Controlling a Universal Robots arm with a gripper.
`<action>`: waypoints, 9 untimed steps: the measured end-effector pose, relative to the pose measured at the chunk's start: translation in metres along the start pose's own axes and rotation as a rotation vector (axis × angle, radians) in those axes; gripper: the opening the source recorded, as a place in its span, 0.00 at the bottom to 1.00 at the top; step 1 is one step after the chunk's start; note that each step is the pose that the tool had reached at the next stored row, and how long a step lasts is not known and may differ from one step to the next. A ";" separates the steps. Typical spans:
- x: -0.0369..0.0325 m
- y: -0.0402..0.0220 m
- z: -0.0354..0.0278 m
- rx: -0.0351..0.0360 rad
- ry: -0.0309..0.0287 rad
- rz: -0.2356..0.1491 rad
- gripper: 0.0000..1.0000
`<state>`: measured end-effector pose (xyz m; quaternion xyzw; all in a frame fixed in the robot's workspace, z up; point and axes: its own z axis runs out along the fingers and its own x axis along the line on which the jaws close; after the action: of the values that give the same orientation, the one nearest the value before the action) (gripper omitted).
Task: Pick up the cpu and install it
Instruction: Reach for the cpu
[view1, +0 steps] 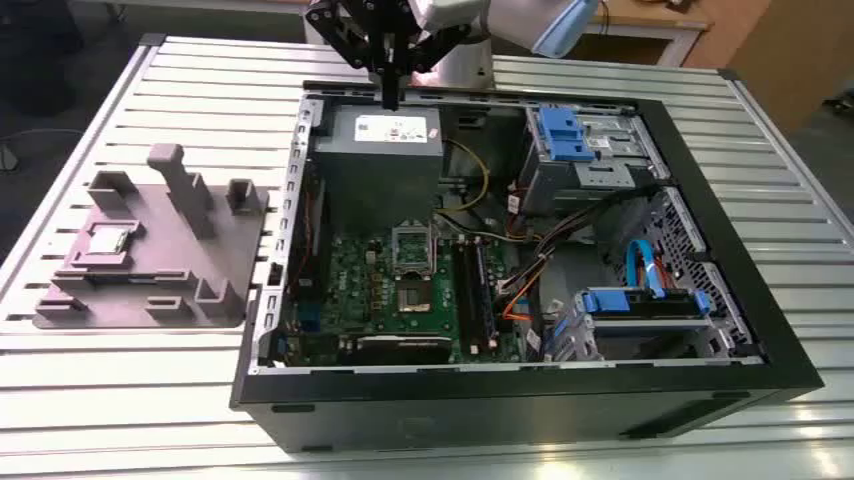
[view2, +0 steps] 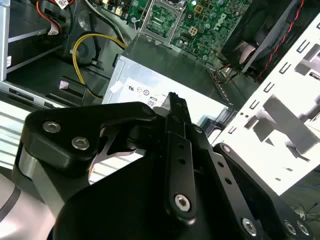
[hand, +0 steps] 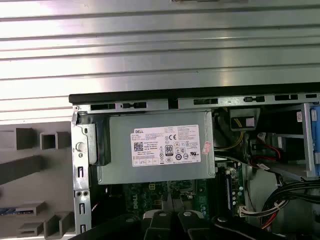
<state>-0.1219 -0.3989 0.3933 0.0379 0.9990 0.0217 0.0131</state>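
cpu: small flat square silvery chip (view1: 107, 240), lying in a recess of the grey-mauve moulded plastic fixture (view1: 200, 285), nothing touching it.
fixture: on the slatted aluminium table (view1: 134, 400), just beside the open black computer case (view1: 534, 400), on the exterior view's left.
tool: black linkage tool (view1: 390, 98), clenched, empty. It hangs over the grey metal power supply box (view1: 380, 165), at the edge by the case wall, well apart from the cpu.
motherboard: green circuit board (view1: 400, 290) inside the case, next to the power supply box.
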 end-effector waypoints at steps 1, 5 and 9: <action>0.0000 0.0000 0.0000 0.0000 0.0000 0.000 0.10; 0.0019 -0.0001 0.0000 0.0000 0.0000 0.000 0.10; 0.0028 -0.0002 -0.0001 0.0000 0.0000 0.000 0.10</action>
<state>-0.1248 -0.3989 0.3933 0.0378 0.9990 0.0217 0.0131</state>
